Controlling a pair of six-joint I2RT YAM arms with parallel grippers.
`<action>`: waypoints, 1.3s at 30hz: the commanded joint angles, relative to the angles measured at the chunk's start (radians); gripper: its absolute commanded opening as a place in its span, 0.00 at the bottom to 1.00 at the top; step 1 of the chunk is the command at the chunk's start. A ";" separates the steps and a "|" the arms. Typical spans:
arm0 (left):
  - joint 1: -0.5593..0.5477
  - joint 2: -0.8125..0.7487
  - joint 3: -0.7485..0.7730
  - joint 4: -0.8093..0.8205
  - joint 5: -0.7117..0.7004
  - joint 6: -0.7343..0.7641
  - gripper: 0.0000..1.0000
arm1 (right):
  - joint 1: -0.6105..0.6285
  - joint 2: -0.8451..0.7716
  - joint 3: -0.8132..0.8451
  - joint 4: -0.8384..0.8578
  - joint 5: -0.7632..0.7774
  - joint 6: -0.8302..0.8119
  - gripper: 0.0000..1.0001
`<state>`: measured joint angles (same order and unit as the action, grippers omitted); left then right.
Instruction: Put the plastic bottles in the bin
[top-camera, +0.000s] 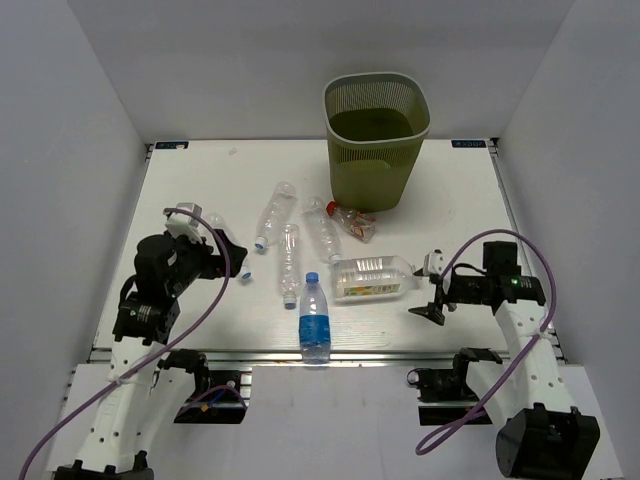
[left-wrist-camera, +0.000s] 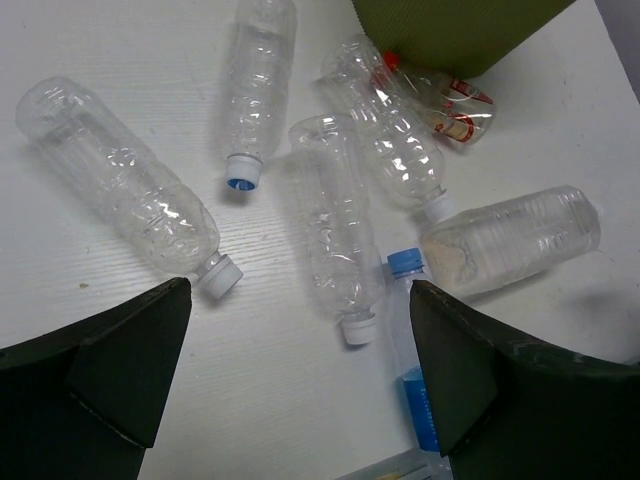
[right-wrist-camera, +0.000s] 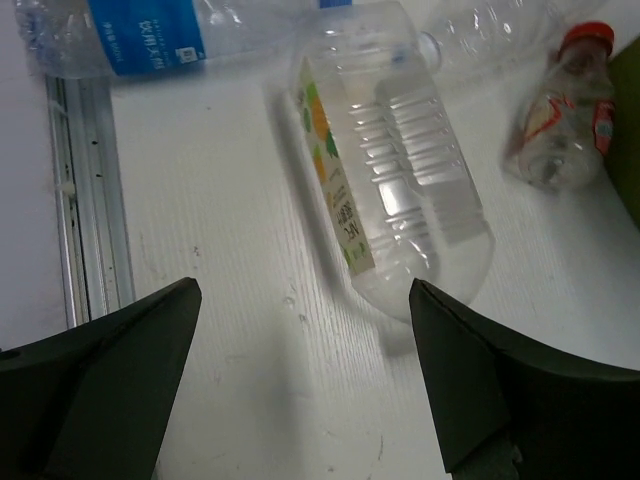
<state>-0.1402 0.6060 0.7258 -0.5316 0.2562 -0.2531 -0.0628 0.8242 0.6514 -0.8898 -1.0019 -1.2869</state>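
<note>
My right gripper (right-wrist-camera: 305, 288) and left gripper (left-wrist-camera: 300, 290) both gape wide, empty. The wide bottle (right-wrist-camera: 390, 150) lies at my right's nine o'clock and the bin (top-camera: 370, 170) at eleven. Squeezed off-centre, that slick round bottle could roll or squirt free.

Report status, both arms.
Left gripper open, right gripper open, both empty. Bottles all lying on table, bin empty. No obstruction seen.

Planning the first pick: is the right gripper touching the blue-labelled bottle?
Apart. The top view shows bare table between the right gripper and the blue-labelled bottle.
</note>
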 joint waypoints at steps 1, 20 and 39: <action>0.004 0.027 0.060 -0.073 -0.087 -0.047 1.00 | 0.009 -0.022 -0.015 -0.035 -0.158 -0.216 0.90; 0.004 0.144 0.029 -0.004 -0.143 -0.049 1.00 | 0.217 0.332 0.109 0.310 0.157 -0.105 0.90; 0.004 0.113 0.009 0.005 -0.115 -0.040 1.00 | 0.403 0.696 0.324 0.309 0.377 -0.034 0.90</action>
<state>-0.1394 0.7338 0.7429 -0.5438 0.1215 -0.3000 0.3260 1.4654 0.9295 -0.5495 -0.6765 -1.3155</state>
